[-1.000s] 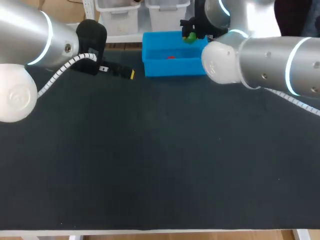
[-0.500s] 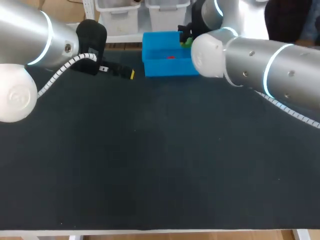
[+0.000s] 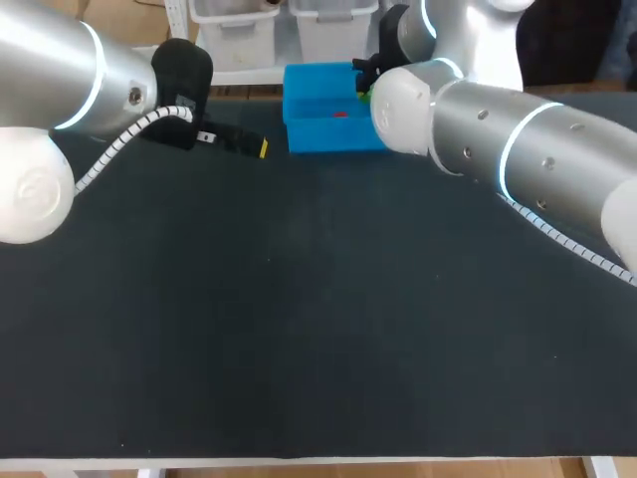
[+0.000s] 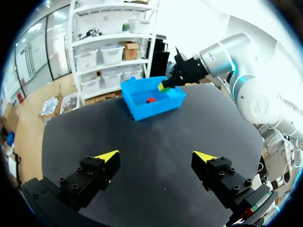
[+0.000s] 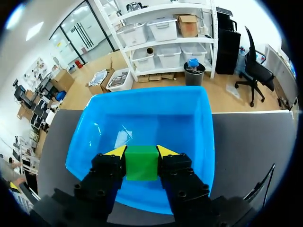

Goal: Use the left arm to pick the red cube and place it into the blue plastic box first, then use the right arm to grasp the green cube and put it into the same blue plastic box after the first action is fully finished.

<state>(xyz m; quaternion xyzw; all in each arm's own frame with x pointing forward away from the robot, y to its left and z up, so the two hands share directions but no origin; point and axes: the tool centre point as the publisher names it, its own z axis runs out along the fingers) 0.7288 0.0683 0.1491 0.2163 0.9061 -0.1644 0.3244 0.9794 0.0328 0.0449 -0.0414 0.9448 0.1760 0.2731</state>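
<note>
The blue plastic box (image 3: 317, 129) stands at the table's far edge, with the red cube (image 3: 341, 114) lying inside it. My right gripper (image 3: 366, 86) hangs over the box's right part, shut on the green cube (image 3: 365, 97). In the right wrist view the green cube (image 5: 141, 162) sits clamped between both yellow-tipped fingers, above the blue box's (image 5: 142, 113) floor; the red cube is hidden there. The left wrist view shows the red cube (image 4: 151, 100) in the box (image 4: 142, 106) and the green cube (image 4: 164, 87) just above it. My left gripper (image 3: 249, 146) rests left of the box, open and empty.
The dark table mat (image 3: 318, 319) stretches from the box to the near edge. My right arm's thick silver link (image 3: 498, 139) lies across the far right of the table. My left arm (image 3: 60, 80) fills the far left corner.
My right arm has swung left, carrying the green cube from the box's right rim to above its inside. The left arm has stayed still.
</note>
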